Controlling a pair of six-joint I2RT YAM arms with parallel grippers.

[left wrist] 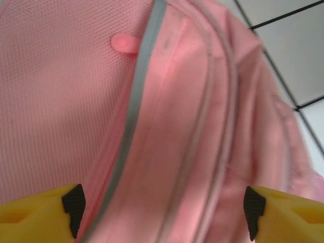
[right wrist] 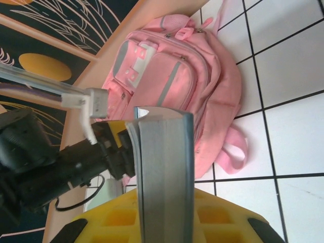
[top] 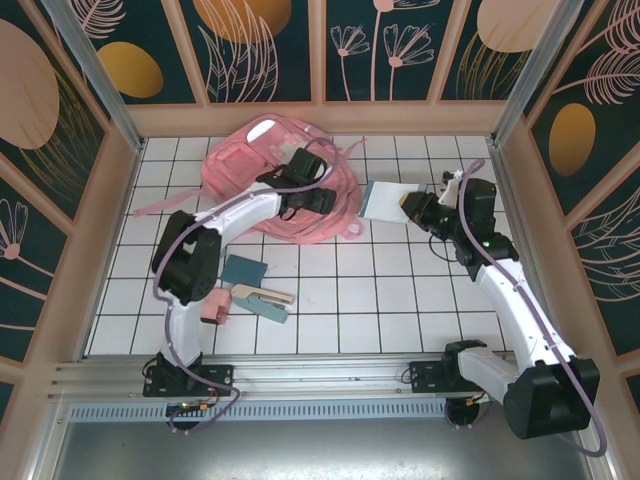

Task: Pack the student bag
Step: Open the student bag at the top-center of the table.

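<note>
A: The student bag [top: 240,165] is lying slumped at the far middle of the desk [top: 340,300]. The left tool [left wrist: 163,205] is hovering right over it with its jaws wide apart, gripping nothing.

B: And the right tool [right wrist: 164,225] is clamping a grey-blue book [right wrist: 164,167], just to the right of the bag. So the book is going in?

A: That is my reading (I cannot tell whether the main zip is open). The left tool should be pinching the fabric by the silvery strip [left wrist: 132,109] and lifting, so the mouth is gaping toward the book.

B: Then the right arm should be sliding the book in narrow edge first, slowly, since the soft fabric is likely folding under any push.

A: Yes, and it should be letting go only once the book is sitting well inside.
</note>
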